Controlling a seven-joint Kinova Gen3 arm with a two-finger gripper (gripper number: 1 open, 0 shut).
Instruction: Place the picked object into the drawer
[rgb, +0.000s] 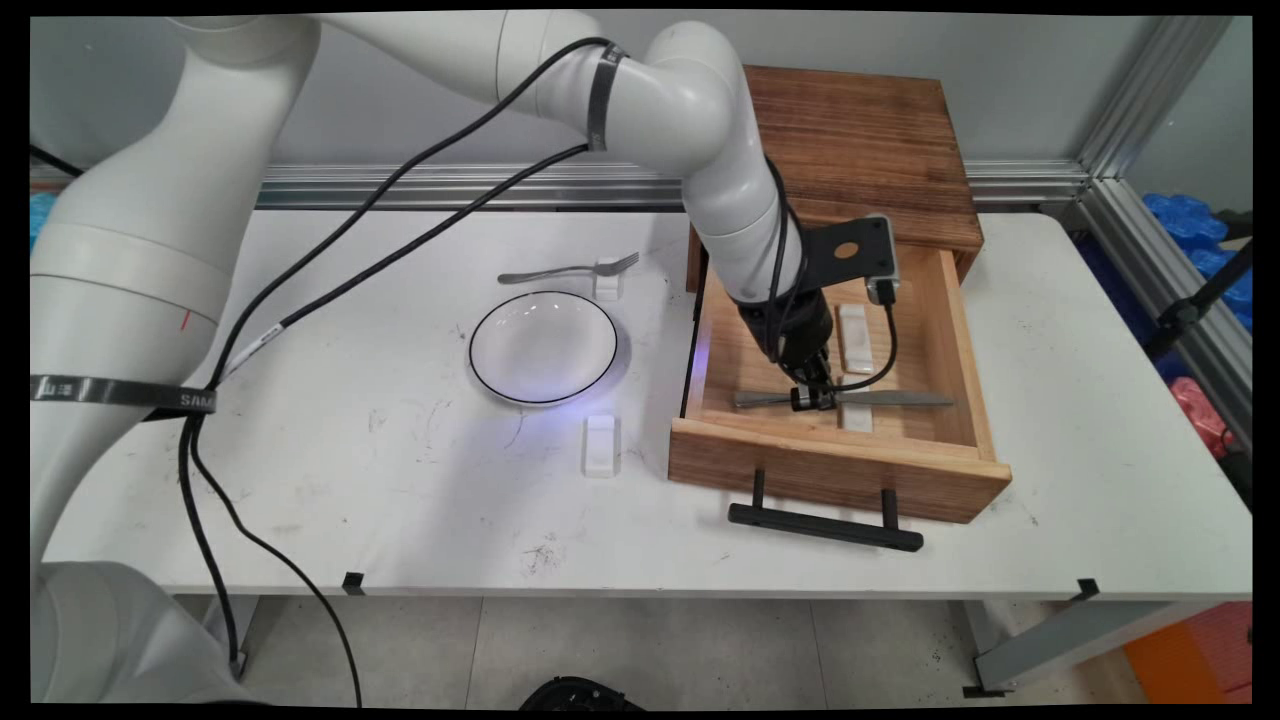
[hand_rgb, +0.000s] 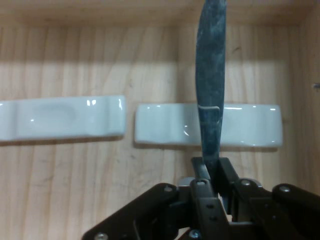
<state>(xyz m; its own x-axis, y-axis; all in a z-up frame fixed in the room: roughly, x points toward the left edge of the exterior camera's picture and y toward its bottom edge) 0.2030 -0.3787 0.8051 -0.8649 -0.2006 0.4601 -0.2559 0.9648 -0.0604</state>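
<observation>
Down in the open wooden drawer (rgb: 960, 330), the gripper (rgb: 815, 397) was pinched tight on a knife (rgb: 900, 398).

Its fingers (hand_rgb: 216, 172) had closed on the knife near the middle, where it lay across a white rest (hand_rgb: 250, 125), with a second white rest (hand_rgb: 60, 117) just beside. The knife looked thin, stiff, smooth and maybe slippery, so I thought the flat middle was a good place to grab. Out on the white bench (rgb: 400, 500) sat a plate (rgb: 543, 347), a fork (rgb: 560, 270) on its own rest and one more rest (rgb: 600, 445).
</observation>
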